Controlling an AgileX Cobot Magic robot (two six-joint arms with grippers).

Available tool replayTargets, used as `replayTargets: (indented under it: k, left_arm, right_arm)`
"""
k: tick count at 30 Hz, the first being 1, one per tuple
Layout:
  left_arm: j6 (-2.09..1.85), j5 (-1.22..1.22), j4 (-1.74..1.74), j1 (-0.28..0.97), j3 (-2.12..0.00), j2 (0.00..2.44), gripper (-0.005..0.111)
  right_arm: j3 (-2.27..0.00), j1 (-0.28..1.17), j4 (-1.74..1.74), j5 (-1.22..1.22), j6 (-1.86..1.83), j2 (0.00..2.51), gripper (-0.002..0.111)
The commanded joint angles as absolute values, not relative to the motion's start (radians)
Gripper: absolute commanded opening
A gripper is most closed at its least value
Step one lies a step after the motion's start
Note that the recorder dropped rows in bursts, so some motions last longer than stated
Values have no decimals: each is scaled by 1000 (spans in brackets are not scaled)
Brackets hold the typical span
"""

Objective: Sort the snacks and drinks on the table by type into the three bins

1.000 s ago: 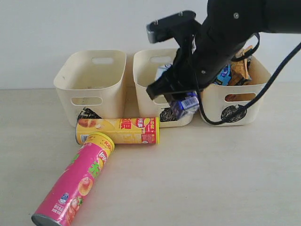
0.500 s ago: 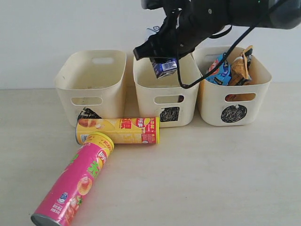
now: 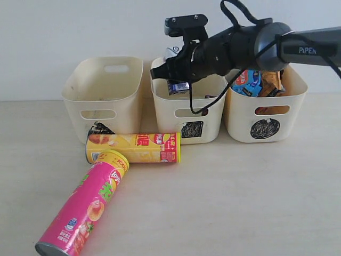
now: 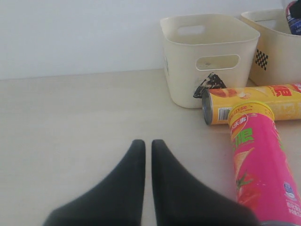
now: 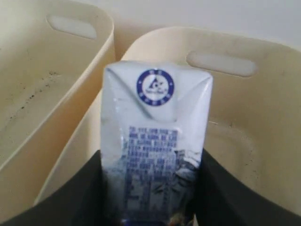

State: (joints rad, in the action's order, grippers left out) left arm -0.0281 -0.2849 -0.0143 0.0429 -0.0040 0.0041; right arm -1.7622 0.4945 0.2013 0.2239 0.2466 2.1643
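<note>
My right gripper point(image 3: 177, 80) is shut on the blue-and-white carton point(image 5: 155, 136) and holds it inside the mouth of the middle bin point(image 3: 184, 114), the one marked with a square. The carton point(image 3: 178, 86) pokes just above that bin's rim. On the table point(image 3: 240, 186) lie the yellow Lay's tube point(image 3: 134, 148) and the pink chip tube point(image 3: 85, 205), both on their sides. The blue chip bag point(image 3: 246, 82) and the orange bag point(image 3: 273, 80) sit in the right bin point(image 3: 266, 112), marked with a circle. My left gripper point(image 4: 144, 143) hovers shut over bare table.
The left bin point(image 3: 104, 96), marked with a triangle, holds nothing that I can see. A white wall runs behind the bins. The right arm's black cable point(image 3: 198, 101) hangs in front of the middle bin.
The right arm lifted the blue-and-white carton from in front of the middle bin, carried it up over the rim, and has now lowered it into the bin's mouth.
</note>
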Motion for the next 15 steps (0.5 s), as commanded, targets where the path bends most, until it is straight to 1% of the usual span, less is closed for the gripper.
replayTargets:
  k: [1,2,4,9,12,13,15]
  left_arm:
    - [-15,-280,-11,40,0,0,4]
    - [-15,-280,-11,40,0,0,4]
    - [-15,-280,-11,40,0,0,4]
    - [-15,-280,-11,40,0,0,4]
    - [-15,-280,-11,40,0,0,4]
    - [-15,-280,-11,40,0,0,4]
    - [-15,-280,-11,40,0,0,4]
  right_arm:
    - [-1779,486,217,187,251,2173,60]
    - [-1779,486,217,196,251,2173,70]
    - [-1779,486,217,201,251,2173,72]
    - [-1779,486,219,234,251,2154,71]
    - [-1779,486,220,303,218,2124,70]
    - [-1779,486,220,338,205,2113,68]
    - [-1779,486,220,418,191,2090,60]
